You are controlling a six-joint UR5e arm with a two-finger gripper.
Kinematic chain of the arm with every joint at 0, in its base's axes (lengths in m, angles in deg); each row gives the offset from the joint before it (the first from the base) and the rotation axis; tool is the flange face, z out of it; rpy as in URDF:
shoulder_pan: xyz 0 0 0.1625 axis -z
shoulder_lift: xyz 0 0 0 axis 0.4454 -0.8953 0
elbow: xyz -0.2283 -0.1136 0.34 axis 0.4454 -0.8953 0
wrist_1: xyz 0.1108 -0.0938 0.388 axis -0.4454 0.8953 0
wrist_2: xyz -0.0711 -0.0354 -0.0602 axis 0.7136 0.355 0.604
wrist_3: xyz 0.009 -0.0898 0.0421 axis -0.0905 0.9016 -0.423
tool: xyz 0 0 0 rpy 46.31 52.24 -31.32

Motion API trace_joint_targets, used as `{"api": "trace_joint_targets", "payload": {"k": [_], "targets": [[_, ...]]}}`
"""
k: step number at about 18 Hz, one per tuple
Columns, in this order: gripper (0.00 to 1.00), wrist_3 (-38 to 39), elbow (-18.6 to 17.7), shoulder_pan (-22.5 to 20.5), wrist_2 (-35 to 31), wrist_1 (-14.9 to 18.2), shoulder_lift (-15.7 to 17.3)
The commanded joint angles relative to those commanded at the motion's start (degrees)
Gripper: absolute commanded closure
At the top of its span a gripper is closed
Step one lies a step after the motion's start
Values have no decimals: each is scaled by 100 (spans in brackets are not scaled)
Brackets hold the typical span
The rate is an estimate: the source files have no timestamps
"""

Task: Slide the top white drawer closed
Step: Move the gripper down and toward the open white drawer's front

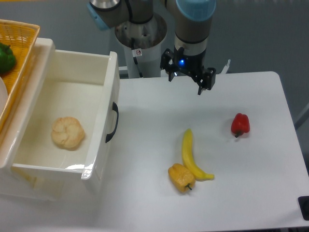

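Note:
The top white drawer [104, 111] stands pulled far out to the right from the cabinet at the left. Its glossy cream-white box is open to view, and a round bread roll [68, 132] lies on its floor. The black curved handle [113, 122] sits on the drawer's front face, pointing toward the table's middle. My gripper [185, 83] hangs over the table's far edge, well to the right of the handle and apart from it. Its black fingers [201, 88] are spread open with nothing between them.
A yellow wicker basket [21, 53] holding a green pepper [6, 57] sits on the cabinet top at far left. On the table lie a banana [191, 155], a yellow pepper [181, 178] and a red pepper [240, 124]. The arm's base [141, 48] stands behind the drawer front.

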Motion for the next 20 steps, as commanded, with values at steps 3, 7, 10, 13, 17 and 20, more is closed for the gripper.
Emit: {"api": "trace_joint_targets", "payload": {"k": [3,7,10,13,17,20], "targets": [[0,9,0,0,61,-9,-36],[0,-9,-9,26,62,-18,-149],[0,18,-148,44,44,-44,-203],[0,18,-255,44,62,-62,-194],[0,17,-299,53,62,-70,-237],[0,201,-308,53,70,-70,-334]]}}
